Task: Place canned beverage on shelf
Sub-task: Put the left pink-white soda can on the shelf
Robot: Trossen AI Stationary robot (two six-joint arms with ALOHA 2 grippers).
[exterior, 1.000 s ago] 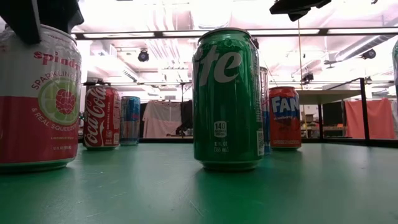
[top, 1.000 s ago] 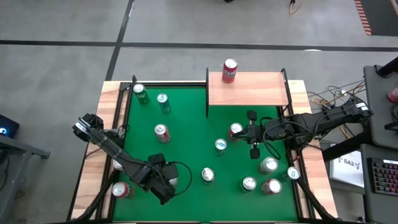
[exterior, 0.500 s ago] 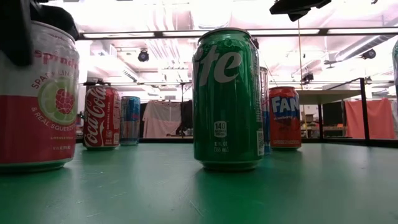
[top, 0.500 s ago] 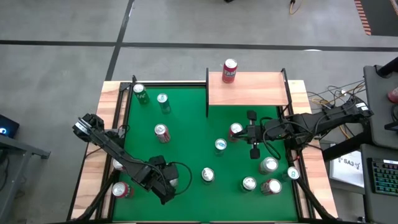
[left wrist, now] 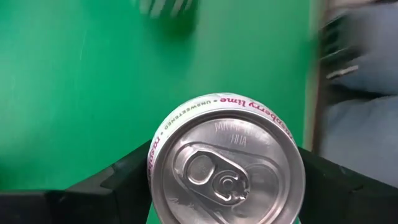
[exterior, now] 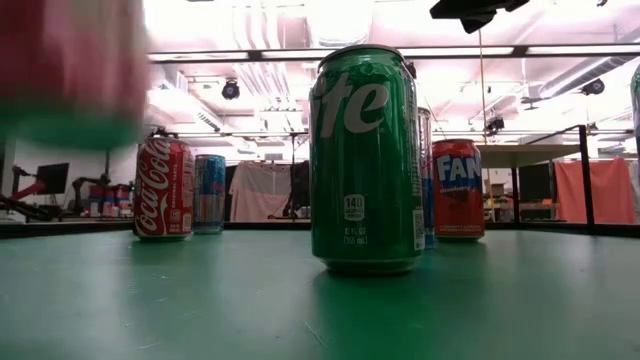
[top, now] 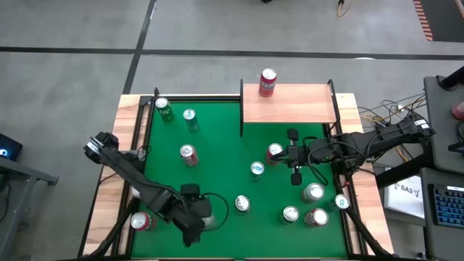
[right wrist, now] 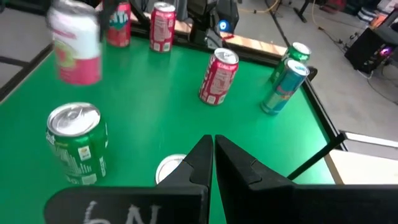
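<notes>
From above we see the left gripper (top: pixel 203 217) at about seven o'clock on the green table (top: pixel 217 138), its two fingers (left wrist: pixel 124 177) set against opposite sides of a white and pink raspberry-lime can (left wrist: pixel 227 165), which it grips upright. In the level view that can is a pink and white blur (exterior: pixel 70 70) high at ten o'clock, its bottom rim clear of the felt, so it is off the table. From the other arm's camera the same can (right wrist: pixel 74 46) shows blurred above the green surface. The shelf (top: pixel 288 104), a small light-wood board on black posts, stands at the table's one o'clock corner, well apart from the held can, and a red can (top: pixel 268 81) stands at its far edge. The right gripper (top: pixel 292 154) hangs over the table at three o'clock with its fingers (right wrist: pixel 199 158) pressed together on nothing, just beside a silver-topped red can (top: pixel 274 151). Other cans stand about the felt: a green one (exterior: pixel 365 160) near the middle, a red cola can (exterior: pixel 164 187) and a blue can (exterior: pixel 209 193) behind it at nine o'clock, an orange-labelled can (exterior: pixel 458 188) at three o'clock, and a cluster of silver-topped cans (top: pixel 313 194) at five o'clock. One more red can (top: pixel 142 221) stands on the green, at eight o'clock, beside the left arm.
</notes>
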